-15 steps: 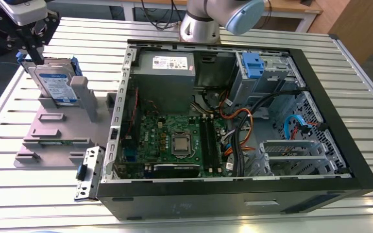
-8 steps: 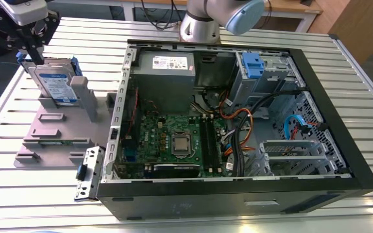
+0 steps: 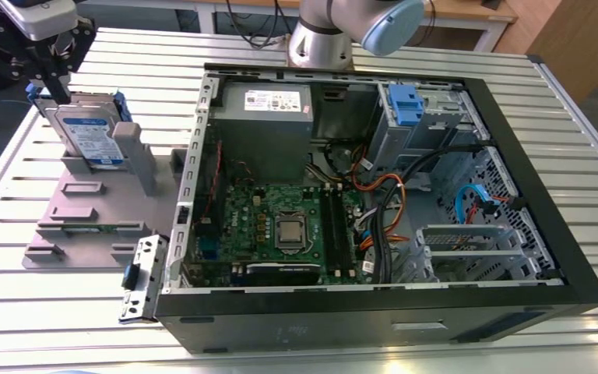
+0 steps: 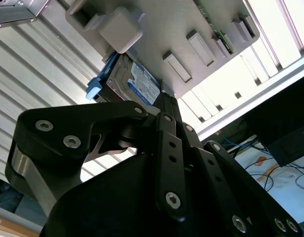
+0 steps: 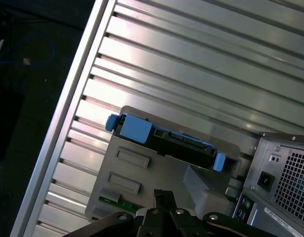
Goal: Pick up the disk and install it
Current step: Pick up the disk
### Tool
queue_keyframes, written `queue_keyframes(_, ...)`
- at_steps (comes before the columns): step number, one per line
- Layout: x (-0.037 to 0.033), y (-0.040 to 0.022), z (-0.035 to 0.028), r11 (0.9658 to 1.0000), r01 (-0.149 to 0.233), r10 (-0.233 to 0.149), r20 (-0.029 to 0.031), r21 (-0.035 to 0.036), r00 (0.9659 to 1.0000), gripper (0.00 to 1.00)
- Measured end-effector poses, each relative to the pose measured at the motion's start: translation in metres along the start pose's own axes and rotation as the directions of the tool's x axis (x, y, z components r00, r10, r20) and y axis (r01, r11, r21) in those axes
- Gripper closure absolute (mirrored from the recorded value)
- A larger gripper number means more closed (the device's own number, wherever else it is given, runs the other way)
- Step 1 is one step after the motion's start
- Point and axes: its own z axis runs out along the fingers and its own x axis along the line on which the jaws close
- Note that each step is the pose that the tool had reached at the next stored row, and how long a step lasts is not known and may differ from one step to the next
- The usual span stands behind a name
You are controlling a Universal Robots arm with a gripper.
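- So, the disk is standing on edge in a slot of the grey fixture, on the slatted metal table. That's off to the exterior view's left of the open computer case, and it isn't in the case yet.
- The gripper hangs right over the disk's top edge. Its jaws look pressed together with nothing between them, which you see best in the first wrist view.
- In both wrist views the disk sits just beyond the gripper tips, with its blue rails sticking out at each end.
- My read is that this is the approach for the pick.
- To do it well, I'd say the jaws need to spread wider than the drive and come down square over it.
- I'd pinch the flat metal faces, not the blue rails, since those look like they'd flex or slip.
- A straight pull up out of the slot seems safest, because any tilt could jam it against the fixture walls.
- On labels, the disk has a white-and-blue label on its face, but I can't make out the print.
- There's also a white sticker on the grey box inside the case, and that text is too small for me too.
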Motion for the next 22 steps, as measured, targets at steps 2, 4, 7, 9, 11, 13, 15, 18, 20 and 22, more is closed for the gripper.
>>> queue_keyframes(2,0.0,0.0,0.0,1.0,0.002,-0.002,0.0,0.0001,1.0,0.89)
queue_keyframes(4,0.0,0.0,0.0,1.0,0.004,-0.004,-0.0001,0.0001,1.0,0.89)
queue_keyframes(7,0.0,0.0,0.0,1.0,0.007,-0.007,-0.0001,0.0001,1.0,0.89)
queue_keyframes(9,0.0,0.0,0.0,1.0,0.009,-0.009,-0.0002,0.0001,1.0,0.89)
queue_keyframes(11,0.0,0.0,0.0,0.9999,0.012,-0.012,-0.0002,0.0002,0.9999,0.89)
queue_keyframes(13,0.0,0.0,0.0,0.9999,0.014,-0.014,-0.0002,0.0002,0.9999,0.89)
queue_keyframes(15,0.0,0.0,0.0,0.9999,0.016,-0.016,-0.0003,0.0002,0.9999,0.89)
queue_keyframes(18,0.0,0.0,0.0,0.9998,0.019,-0.019,-0.0003,0.0003,0.9998,0.89)
queue_keyframes(20,0.0,0.0,0.0,0.9998,0.021,-0.021,-0.0004,0.0003,0.9998,0.89)
queue_keyframes(22,0.0,0.0,0.0,0.9997,0.023,-0.023,-0.0004,0.0003,0.9997,0.89)
